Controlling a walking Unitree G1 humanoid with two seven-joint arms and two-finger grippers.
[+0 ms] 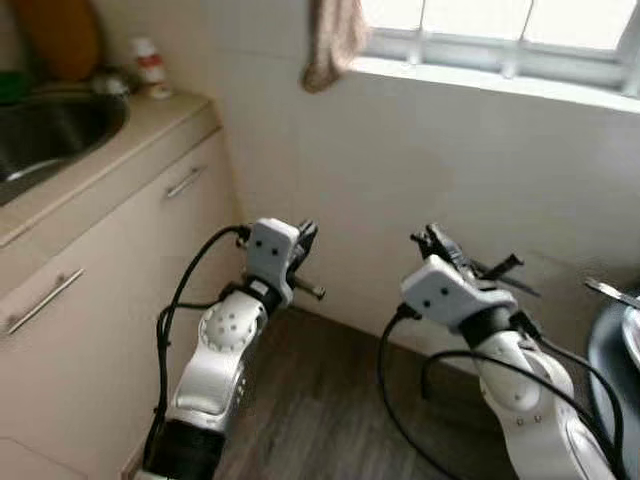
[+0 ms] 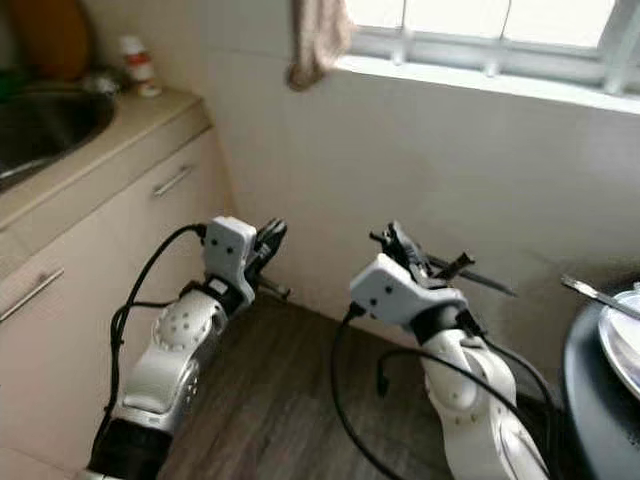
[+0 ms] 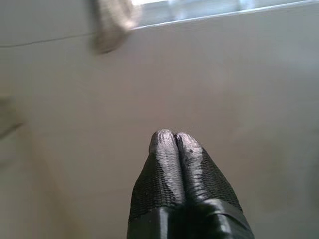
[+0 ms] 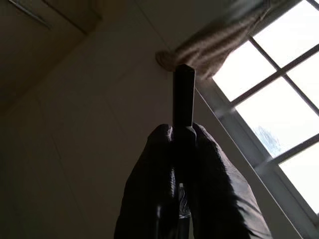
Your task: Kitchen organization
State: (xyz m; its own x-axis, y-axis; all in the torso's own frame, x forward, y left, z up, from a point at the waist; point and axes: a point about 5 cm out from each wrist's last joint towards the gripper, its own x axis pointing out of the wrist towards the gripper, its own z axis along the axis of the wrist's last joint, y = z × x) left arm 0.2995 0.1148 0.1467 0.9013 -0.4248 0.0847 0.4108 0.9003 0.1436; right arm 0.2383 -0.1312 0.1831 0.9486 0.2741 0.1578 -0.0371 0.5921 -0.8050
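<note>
My right gripper [image 2: 396, 240] is raised in front of the pale wall below the window, shut on a thin dark utensil [image 2: 478, 277] that sticks out to the right of its fingers. In the right wrist view the utensil's flat dark handle [image 4: 183, 94] stands up between the two black fingers [image 4: 149, 189]. My left gripper [image 1: 305, 236] is held up beside the cabinet front. Its fingers [image 3: 164, 149] are pressed together with nothing between them.
A counter with a steel sink [image 1: 50, 130] runs along the left, with cabinet handles [image 1: 185, 182] below and a small bottle [image 1: 150, 65] in the corner. A cloth [image 1: 335, 40] hangs at the window sill. A black table [image 2: 590, 400] bearing a plate [image 2: 625, 345] stands at right. Wooden floor lies below.
</note>
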